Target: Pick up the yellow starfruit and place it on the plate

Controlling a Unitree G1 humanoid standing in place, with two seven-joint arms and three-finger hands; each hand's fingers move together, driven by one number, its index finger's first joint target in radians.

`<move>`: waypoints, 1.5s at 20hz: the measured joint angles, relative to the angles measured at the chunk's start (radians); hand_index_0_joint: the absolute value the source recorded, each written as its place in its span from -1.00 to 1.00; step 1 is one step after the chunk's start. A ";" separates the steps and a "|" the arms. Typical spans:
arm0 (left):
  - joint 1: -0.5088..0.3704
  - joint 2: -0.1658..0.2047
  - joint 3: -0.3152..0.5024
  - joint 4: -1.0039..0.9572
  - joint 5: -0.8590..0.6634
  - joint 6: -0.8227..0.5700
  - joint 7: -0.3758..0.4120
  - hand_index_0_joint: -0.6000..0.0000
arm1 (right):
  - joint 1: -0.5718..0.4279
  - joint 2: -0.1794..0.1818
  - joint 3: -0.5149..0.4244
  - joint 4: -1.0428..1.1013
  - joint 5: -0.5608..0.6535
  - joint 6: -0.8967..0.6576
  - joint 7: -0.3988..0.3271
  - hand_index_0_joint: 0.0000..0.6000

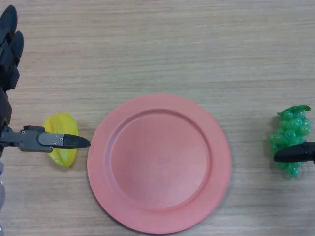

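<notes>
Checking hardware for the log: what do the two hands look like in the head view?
Left hand: black, thick rounded fingers at the left edge, plus a grey metal segment ending in a tapered black tip. Right hand: only a glossy black tapered finger shows at the right edge. No markings visible on either.

Plate [159, 216] between starfruit [60, 129] and grapes [289, 132]

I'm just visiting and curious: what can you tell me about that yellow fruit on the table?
The yellow starfruit looks glossy and ridged, like plastic. It lies on the wooden table, just left of the pink plate, apart from its rim. One thick finger of the robot's left hand stretches across it, hiding its middle; whether it touches is unclear.
</notes>
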 measured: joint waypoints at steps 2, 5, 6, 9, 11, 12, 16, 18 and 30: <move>0.001 0.000 0.000 0.001 0.000 0.000 -0.002 1.00 | 0.000 0.000 0.000 -0.001 0.000 0.000 0.000 -1.00; 0.001 0.006 0.000 0.001 -0.003 0.000 -0.002 1.00 | 0.000 0.000 0.000 -0.001 0.000 0.000 0.000 -1.00; 0.001 0.010 0.001 0.001 -0.003 0.000 -0.003 1.00 | 0.000 0.000 0.000 -0.001 0.000 0.000 0.000 -1.00; 0.003 0.018 0.025 0.027 -0.003 0.000 -0.032 1.00 | -0.001 0.000 0.001 0.001 0.000 -0.001 0.000 -1.00; 0.020 0.021 0.031 0.077 0.001 -0.029 -0.089 1.00 | -0.002 0.000 0.023 0.004 0.000 -0.001 -0.001 -1.00; 0.024 0.023 0.031 0.120 0.020 -0.063 -0.104 1.00 | -0.006 0.000 0.034 0.005 0.000 -0.001 -0.001 -1.00; 0.007 0.083 0.069 0.333 0.149 -0.171 -0.130 1.00 | -0.017 0.000 0.051 0.033 -0.001 -0.001 0.000 -1.00; -0.020 0.125 0.065 0.441 0.236 -0.243 -0.132 1.00 | -0.020 0.000 0.069 0.045 -0.063 -0.001 0.000 -1.00; -0.130 0.130 -0.095 0.741 0.497 -0.360 -0.037 1.00 | -0.005 0.000 0.059 0.039 -0.008 -0.001 0.001 -1.00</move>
